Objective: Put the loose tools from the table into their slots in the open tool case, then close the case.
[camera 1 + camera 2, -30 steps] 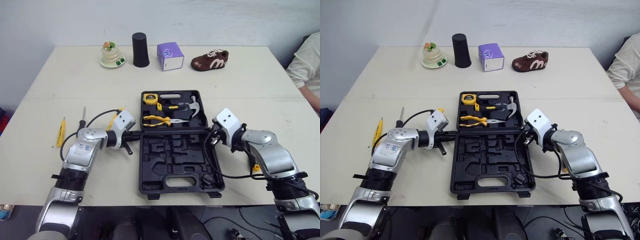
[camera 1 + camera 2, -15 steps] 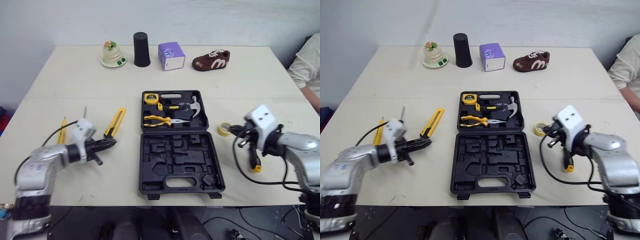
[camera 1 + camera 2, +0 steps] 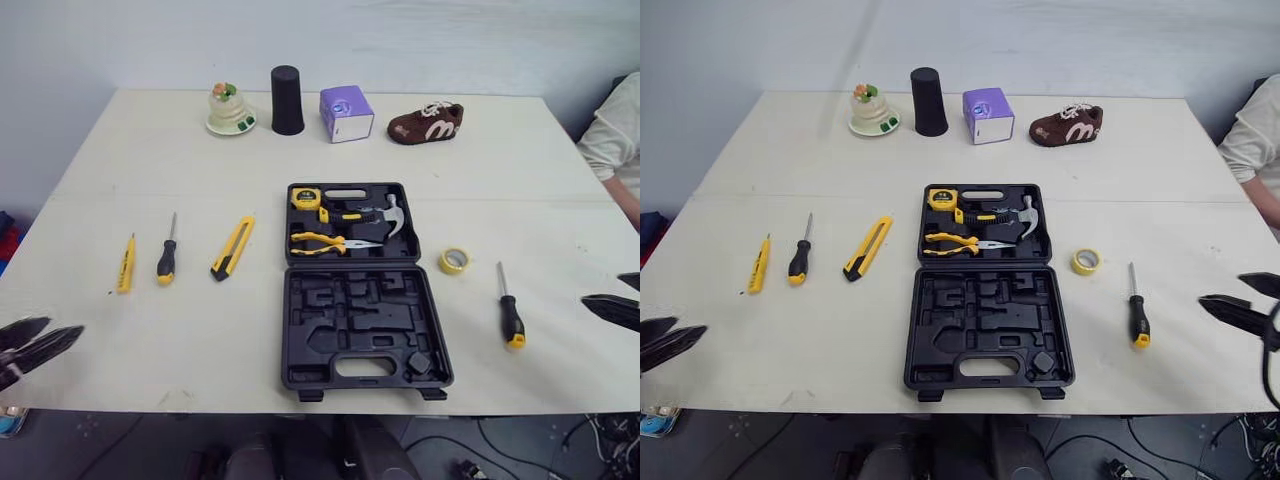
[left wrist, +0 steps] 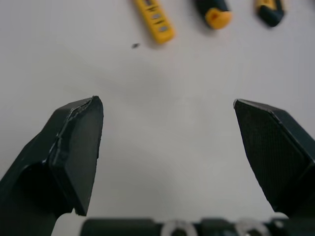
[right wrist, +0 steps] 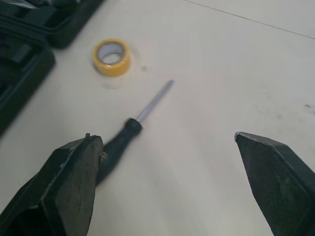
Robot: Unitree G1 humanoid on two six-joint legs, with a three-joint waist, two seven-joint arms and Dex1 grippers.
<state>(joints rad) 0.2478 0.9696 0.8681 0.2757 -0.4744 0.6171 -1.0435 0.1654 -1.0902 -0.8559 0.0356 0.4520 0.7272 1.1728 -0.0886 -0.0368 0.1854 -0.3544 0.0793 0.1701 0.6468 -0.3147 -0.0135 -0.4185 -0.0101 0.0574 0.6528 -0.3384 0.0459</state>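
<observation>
The black tool case point(image 3: 357, 285) lies open in the middle of the table. Its far half holds a tape measure point(image 3: 303, 196), a hammer point(image 3: 385, 212) and pliers point(image 3: 325, 241); its near half point(image 3: 362, 327) has bare slots. Left of the case lie a thin yellow screwdriver point(image 3: 124, 263), a black-handled screwdriver point(image 3: 166, 256) and a yellow utility knife point(image 3: 232, 247). On the right are a yellow tape roll point(image 3: 453, 260) and another screwdriver point(image 3: 510, 310). My left gripper point(image 4: 167, 128) stands open at the near left table edge. My right gripper point(image 5: 168, 140) is open near the right edge, close to that screwdriver point(image 5: 129, 135).
Along the far edge stand a small figurine point(image 3: 227, 108), a black cup point(image 3: 286, 86), a purple box point(image 3: 346, 100) and a brown shoe point(image 3: 425, 120). A person's sleeve point(image 3: 615, 135) shows at the right.
Both arms have pulled away from the sides of the case, out to the table's left and right edges. Both grippers have gone from shut to open.
</observation>
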